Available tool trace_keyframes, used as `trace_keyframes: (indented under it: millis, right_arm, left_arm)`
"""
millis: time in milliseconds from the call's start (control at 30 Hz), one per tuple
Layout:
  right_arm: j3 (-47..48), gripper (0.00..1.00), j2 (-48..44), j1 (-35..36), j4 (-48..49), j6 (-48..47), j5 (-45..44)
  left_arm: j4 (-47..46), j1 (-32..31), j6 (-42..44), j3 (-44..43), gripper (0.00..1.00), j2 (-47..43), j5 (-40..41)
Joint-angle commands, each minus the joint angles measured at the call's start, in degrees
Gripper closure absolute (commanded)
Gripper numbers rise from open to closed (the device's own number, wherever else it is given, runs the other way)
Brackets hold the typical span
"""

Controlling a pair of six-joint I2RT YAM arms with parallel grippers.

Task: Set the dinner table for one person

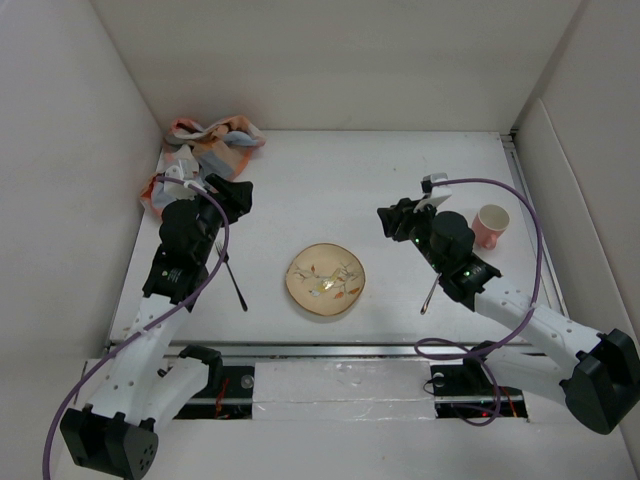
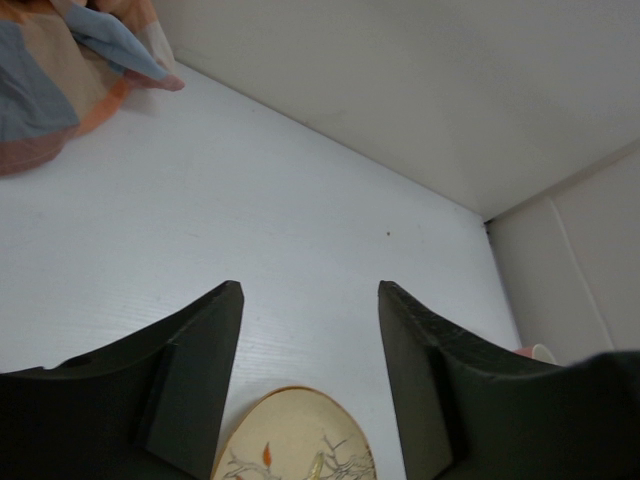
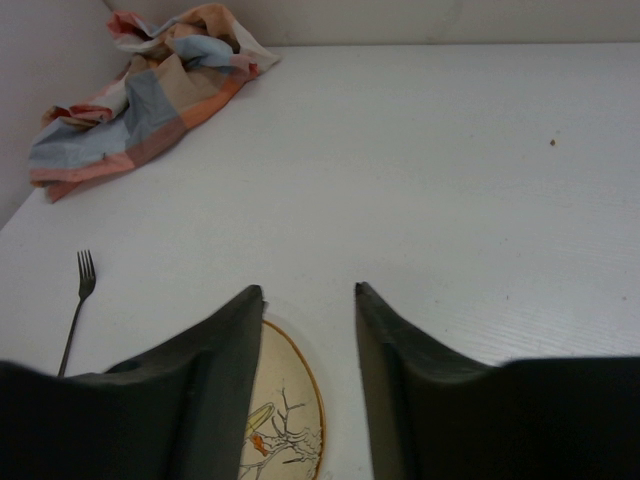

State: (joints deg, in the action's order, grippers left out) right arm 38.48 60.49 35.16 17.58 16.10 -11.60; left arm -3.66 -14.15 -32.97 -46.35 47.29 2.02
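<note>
On the white dinner table lies a cream plate with a branch pattern, near the front middle. A dark fork lies to its left, a thin utensil to its right, partly under the right arm. A pink cup stands upright at the right. My left gripper hovers left of the plate, open and empty, with the plate to its front right. My right gripper hangs right of the plate, open and empty, over bare table. The fork shows at its left.
A crumpled orange, blue and grey checkered cloth lies in the back left corner, also seen as the cloth and the cloth from the wrists. White walls close the table on the left, back and right.
</note>
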Motion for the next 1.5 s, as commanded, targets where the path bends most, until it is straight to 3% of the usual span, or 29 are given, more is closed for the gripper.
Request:
trace_keyframes:
  millis: [0,67,100,133,167,200,267,333,367,433,500,533,567,600,667,800,967,1133,1167,1333,1467]
  right_arm:
    - [0.46,0.58,-0.38,-0.53,5.35,1.04,1.31]
    - [0.28,0.87,0.24,-0.53,6.06,0.78,2.01]
    - [0.54,0.97,0.59,-0.53,5.71,0.78,2.28]
    - [0.63,1.0,0.59,-0.53,5.19,0.52,2.28]
    - [0.72,1.0,0.51,-0.53,4.83,0.43,2.37]
    - [0.46,1.0,0.59,-0.53,4.92,0.34,1.93]
    - [0.28,1.0,0.86,-0.53,5.44,0.25,1.49]
    - [0.11,1.0,0.95,-0.53,5.27,0.08,1.14]
    - [0.02,1.0,1.12,-0.53,5.44,0.07,0.96]
    - [0.19,1.0,1.65,-0.53,5.62,0.16,0.52]
    - [0.54,0.98,2.79,-1.05,5.45,0.16,0.69]
    - [0.72,0.95,2.88,-1.06,5.1,-0.01,0.96]
    - [0.98,0.85,3.14,-1.06,5.09,-0.01,1.22]
    - [0.9,0.79,3.23,-1.06,5.18,-0.1,1.31]
    - [0.81,0.63,3.41,-1.06,5.79,-0.1,1.75]
    - [1.33,0.5,4.37,-0.53,5.97,-0.63,3.51]
    - [2.47,0.46,6.74,-0.53,5.19,-1.07,4.21]
    - [3.79,0.42,8.85,0.0,5.0,-1.33,6.67]
    - [3.97,0.41,9.38,0.0,4.83,-1.42,7.37]
    - [4.76,0.39,10.7,0.53,4.65,-2.03,8.34]
    - [5.55,0.38,11.58,1.05,4.39,-2.47,9.31]
  left_arm:
    - [-11.43,0.27,-4.81,1.96,0.46,3.31,-0.36]
    - [-16.61,-0.26,-5.96,2.49,0.61,7.09,0.26]
    - [-19.51,-0.26,-7.01,2.14,0.64,11.99,1.92]
    - [-20.59,-0.26,-7.72,0.14,0.7,14.91,2.63]
    - [-21.21,-0.26,-7.37,-1.36,0.84,18.07,3.85]
    - [-20.86,-0.26,-7.28,-3.2,0.9,24.8,7.52]
    - [-18.5,0.87,-5.45,-11.28,0.94,32.04,10.1]
    - [-12.64,2.28,-3.95,-22.13,0.91,42.5,11.77]
    - [-10.42,3.85,-2.2,-25.69,0.81,45.93,12.73]
    - [-3.05,5.53,-0.17,-36.67,0.77,54.29,13.71]
    - [1.26,8.25,2.29,-44.65,0.66,59.99,13.8]
    - [2.24,9.22,2.82,-46.45,0.61,61.16,13.71]
    - [2.34,10.1,3.61,-47.86,0.52,62.39,12.32]
    - [3.04,11.24,5.7,-51.09,0.5,64.92,11.52]
    - [6.1,11.77,6.95,-56.28,0.5,68.45,12.64]
    - [13.48,11.78,10.73,-71.73,0.48,79.24,16.77]
    - [11.14,17.29,5.47,-73.27,0.46,81.38,14.26]
    - [8.15,23.72,-3.05,-75.02,0.37,84.28,5.2]
    - [7.27,24.95,-4.46,-76.16,0.3,85.42,3.18]
    - [8.05,25.58,-3.86,-83.37,0.23,90.6,4.3]
    - [7.09,25.58,-4.64,-88.03,0.22,94.47,5.18]
